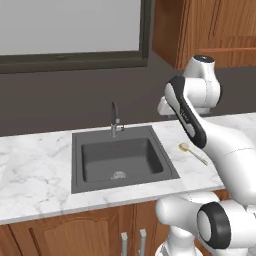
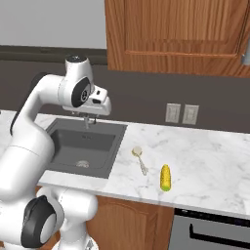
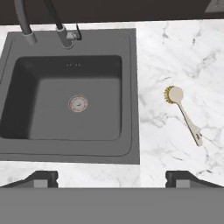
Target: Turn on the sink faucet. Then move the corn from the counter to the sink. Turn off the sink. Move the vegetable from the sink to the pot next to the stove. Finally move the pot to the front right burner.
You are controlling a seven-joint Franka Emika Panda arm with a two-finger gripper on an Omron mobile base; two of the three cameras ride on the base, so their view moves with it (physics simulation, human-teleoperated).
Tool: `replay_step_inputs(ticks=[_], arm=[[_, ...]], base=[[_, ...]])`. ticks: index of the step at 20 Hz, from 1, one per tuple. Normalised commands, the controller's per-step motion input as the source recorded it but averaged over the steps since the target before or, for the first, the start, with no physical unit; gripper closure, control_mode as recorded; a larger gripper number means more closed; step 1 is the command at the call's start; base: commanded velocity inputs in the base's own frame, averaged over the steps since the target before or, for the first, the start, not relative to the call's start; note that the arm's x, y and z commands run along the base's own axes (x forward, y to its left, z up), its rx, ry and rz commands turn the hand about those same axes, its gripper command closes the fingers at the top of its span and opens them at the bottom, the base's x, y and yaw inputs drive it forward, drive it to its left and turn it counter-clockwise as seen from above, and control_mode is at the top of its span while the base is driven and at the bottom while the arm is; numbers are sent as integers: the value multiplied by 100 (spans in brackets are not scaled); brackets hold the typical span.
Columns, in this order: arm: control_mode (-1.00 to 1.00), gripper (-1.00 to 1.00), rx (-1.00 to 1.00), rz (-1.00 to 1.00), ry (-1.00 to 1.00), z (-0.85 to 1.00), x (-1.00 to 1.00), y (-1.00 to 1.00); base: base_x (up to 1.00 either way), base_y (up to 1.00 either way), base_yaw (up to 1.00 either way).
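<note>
Slim dark metal faucet (image 1: 115, 120) stands upright behind the matte grey sink (image 1: 76, 165), no water visible. The hand (image 3: 111, 177), wide open and empty, hangs above the veined marble table (image 2: 205, 161). It should likely descend squarely onto the small side lever. Right: a pale brush (image 2: 140, 159), then the yellow corn (image 2: 166, 177).

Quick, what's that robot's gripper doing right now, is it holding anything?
Gripper: open, fingers wide apart, holding nothing, above the sink.
</note>
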Motion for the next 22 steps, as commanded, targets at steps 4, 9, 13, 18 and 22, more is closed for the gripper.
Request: replay_step_inputs(ticks=[4, 9, 13, 18, 22], arm=[[100, -100, 0, 0, 0, 0, 0, 0], [100, -100, 0, 0, 0, 0, 0, 0], [100, -100, 0, 0, 0, 0, 0, 0], [100, -100, 0, 0, 0, 0, 0, 0], [100, -100, 0, 0, 0, 0, 0, 0]], base=[[10, -28, 0], [28, -31, 0], [31, -32, 0], [25, -21, 0], [29, -18, -1]])
